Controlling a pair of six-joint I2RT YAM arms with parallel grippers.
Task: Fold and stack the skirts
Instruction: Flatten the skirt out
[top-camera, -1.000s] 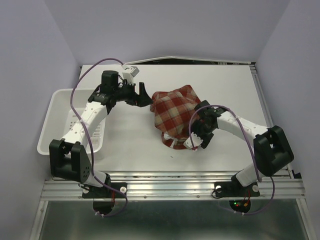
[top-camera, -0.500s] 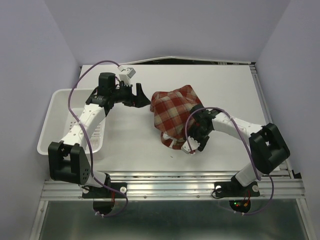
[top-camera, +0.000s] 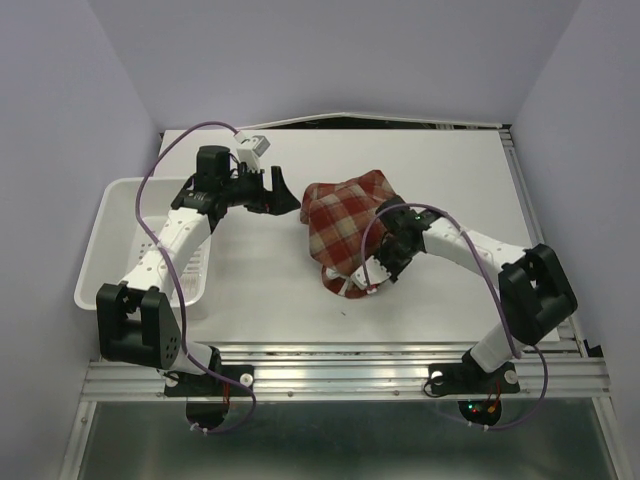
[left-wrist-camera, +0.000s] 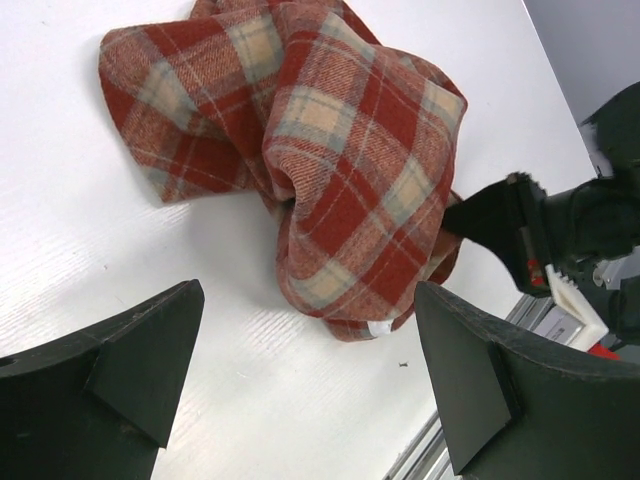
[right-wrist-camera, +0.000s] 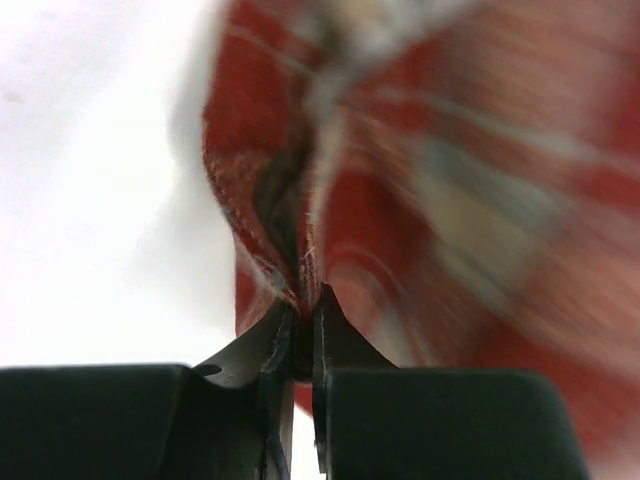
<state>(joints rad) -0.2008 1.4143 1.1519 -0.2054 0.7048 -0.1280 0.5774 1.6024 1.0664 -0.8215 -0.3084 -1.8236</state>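
One pinch | right fingers (right-wrist-camera: 252, 348) clamped on skirt (top-camera: 345, 225) | left fingers (left-wrist-camera: 140, 350) spread, hovering

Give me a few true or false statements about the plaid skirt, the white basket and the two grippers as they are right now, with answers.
1. The right gripper is pinched shut on an edge of the skirt. True.
2. The left gripper is clamped on the skirt. False: it is open and sits to the left of the cloth, not touching it.
3. The skirt lies inside the white basket. False: it lies on the table, to the right of the basket.
4. The skirt is bunched up rather than spread flat. True.
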